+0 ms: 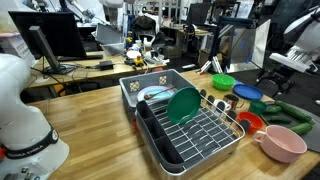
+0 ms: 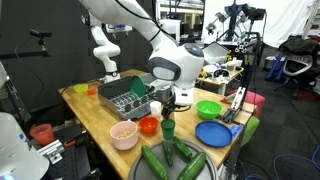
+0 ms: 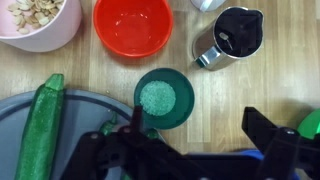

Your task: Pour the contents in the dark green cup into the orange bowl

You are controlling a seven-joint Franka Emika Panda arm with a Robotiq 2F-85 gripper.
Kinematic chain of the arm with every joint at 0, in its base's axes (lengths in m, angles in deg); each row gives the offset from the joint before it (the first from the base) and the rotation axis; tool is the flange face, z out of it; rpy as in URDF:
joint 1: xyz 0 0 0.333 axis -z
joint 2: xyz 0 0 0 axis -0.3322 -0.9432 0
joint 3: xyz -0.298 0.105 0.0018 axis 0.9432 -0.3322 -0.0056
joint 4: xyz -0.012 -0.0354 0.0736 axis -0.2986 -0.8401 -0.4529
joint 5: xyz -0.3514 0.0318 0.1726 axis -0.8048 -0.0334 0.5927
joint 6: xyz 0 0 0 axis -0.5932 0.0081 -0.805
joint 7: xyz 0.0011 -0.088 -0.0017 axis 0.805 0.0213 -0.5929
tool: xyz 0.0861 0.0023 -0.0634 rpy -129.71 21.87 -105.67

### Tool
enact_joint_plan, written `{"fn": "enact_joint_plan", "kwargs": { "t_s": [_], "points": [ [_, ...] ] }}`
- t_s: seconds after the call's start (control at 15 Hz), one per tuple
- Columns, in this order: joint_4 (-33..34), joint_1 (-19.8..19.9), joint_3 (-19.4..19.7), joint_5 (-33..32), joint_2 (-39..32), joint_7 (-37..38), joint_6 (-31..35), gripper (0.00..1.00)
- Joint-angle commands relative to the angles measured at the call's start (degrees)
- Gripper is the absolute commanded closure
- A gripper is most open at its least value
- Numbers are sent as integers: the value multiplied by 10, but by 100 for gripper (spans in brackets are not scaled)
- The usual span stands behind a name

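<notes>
Plastic and ungripped, the dark green cup (image 3: 165,97) was framed by the released claw (image 3: 192,122); closing, then tipping over the orange bowl (image 3: 133,25), was judged next.

The surface (image 3: 90,85) is matt grained wood; the orange bowl (image 3: 133,25) and dark green cup (image 3: 188,98) look smooth, glossy plastic

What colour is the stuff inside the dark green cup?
Pale green grains; wrist view shows them best.
</notes>
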Motion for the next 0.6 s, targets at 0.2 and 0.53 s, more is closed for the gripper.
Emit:
{"fn": "enact_joint_plan", "kwargs": {
  "t_s": [0.2,0.53],
  "points": [
    [52,14,-6,24,-65,-5,-31,0],
    [52,19,-7,35,-79,-14,-52,0]
  ]
}}
